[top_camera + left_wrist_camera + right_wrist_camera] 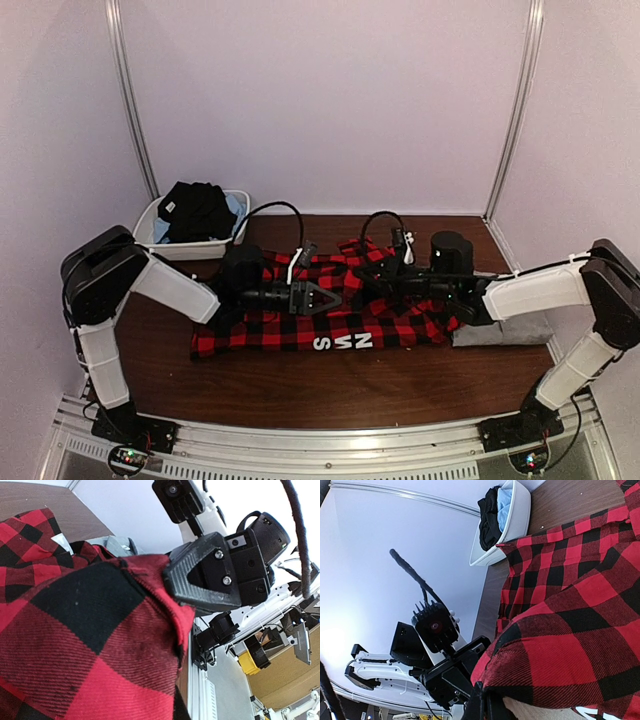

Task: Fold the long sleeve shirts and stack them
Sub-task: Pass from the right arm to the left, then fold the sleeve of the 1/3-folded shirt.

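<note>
The red-and-black check flannel shirt [300, 335] lies spread across the middle of the table, white lettering near its front edge. My two grippers meet tip to tip over its centre. The left gripper [328, 297] is shut on a raised fold of the flannel [75, 630]. My right gripper [368, 272] is shut on the flannel's edge [580, 630], its dark fingertips [487, 705] pinching the cloth. The plain grey shirt [505, 332] lies folded at the right, under the right forearm.
A white tub [160, 240] holding black and light blue clothes stands at the back left corner, also in the right wrist view [520, 515]. White walls close in the table on three sides. The arm bases sit on the metal rail at the near edge.
</note>
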{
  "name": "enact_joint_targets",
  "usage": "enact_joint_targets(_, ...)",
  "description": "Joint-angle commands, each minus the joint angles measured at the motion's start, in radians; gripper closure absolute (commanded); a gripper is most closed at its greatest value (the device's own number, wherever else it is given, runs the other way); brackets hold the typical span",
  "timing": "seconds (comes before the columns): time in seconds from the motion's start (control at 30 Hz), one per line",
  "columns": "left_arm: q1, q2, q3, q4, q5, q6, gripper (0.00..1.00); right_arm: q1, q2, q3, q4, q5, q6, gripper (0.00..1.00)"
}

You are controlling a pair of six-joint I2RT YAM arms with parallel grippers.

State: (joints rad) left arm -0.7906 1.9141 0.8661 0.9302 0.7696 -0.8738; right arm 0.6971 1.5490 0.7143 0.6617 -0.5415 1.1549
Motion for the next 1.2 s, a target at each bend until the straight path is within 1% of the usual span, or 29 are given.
enact_joint_targets(0.0,0.018,-0.092,0.008,-0.147,-0.003,0.091,1.00,0.007,-0.046,-0.026,-0.015,0.023,-0.026,1.00)
enact_joint_targets(0.03,0.022,-0.132,0.010,-0.227,-0.018,0.132,1.00,0.008,-0.050,-0.028,-0.029,0.025,-0.034,0.98)
enact_joint_targets(0.07,0.027,-0.168,0.016,-0.313,-0.036,0.187,1.00,0.008,-0.057,-0.028,-0.048,0.028,-0.044,0.94)
enact_joint_targets(0.17,0.039,-0.261,0.057,-0.595,-0.084,0.318,1.00,0.008,-0.089,-0.027,-0.158,0.056,-0.101,0.75)
enact_joint_targets(0.23,0.050,-0.307,0.090,-0.753,-0.116,0.380,1.00,0.008,-0.119,-0.023,-0.254,0.089,-0.149,0.64)
enact_joint_targets(0.33,0.081,-0.339,0.130,-0.941,-0.133,0.428,1.00,0.007,-0.172,-0.019,-0.407,0.163,-0.217,0.53)
enact_joint_targets(0.4,0.102,-0.349,0.138,-1.030,-0.126,0.450,1.00,0.002,-0.201,-0.014,-0.511,0.221,-0.258,0.49)
enact_joint_targets(0.47,0.114,-0.362,0.137,-1.085,-0.132,0.469,1.00,-0.007,-0.220,-0.007,-0.593,0.281,-0.296,0.46)
enact_joint_targets(0.6,0.137,-0.389,0.133,-1.138,-0.133,0.489,1.00,-0.038,-0.211,0.004,-0.709,0.363,-0.358,0.45)
enact_joint_targets(0.8,0.194,-0.406,0.118,-1.223,-0.153,0.511,1.00,-0.088,-0.146,0.014,-0.728,0.378,-0.417,0.45)
enact_joint_targets(0.97,0.250,-0.441,0.085,-1.300,-0.171,0.541,1.00,-0.103,-0.074,0.059,-0.770,0.409,-0.469,0.45)
enact_joint_targets(1.17,0.300,-0.498,0.055,-1.348,-0.165,0.553,1.00,-0.118,0.014,0.095,-0.795,0.448,-0.515,0.45)
